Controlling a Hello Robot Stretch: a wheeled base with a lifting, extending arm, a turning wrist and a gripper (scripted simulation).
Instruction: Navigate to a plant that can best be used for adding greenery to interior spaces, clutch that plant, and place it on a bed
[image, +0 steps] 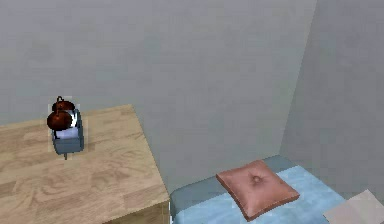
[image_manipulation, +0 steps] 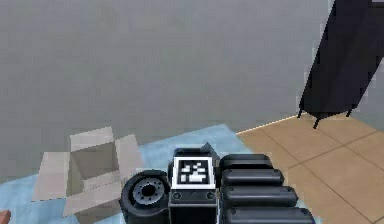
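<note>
A wooden dresser (image: 95, 180) (small bluish object (image: 67, 136) on top), pink cushion (image: 258, 187), cardboard box (image_manipulation: 90, 168).

One each, seemingly: bed (image: 306, 182), cushion (image: 258, 188), box (image_manipulation: 88, 172).

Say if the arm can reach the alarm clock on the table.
Probably not: the alarm clock stands on the table ahead, while the arm points sideways toward the bed and box; the base must turn first.

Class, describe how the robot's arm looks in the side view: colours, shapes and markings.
The arm is black, built of stacked, rounded segments. At its end sits a white square tag with black marks, beside a round black part with a ringed face.
</note>
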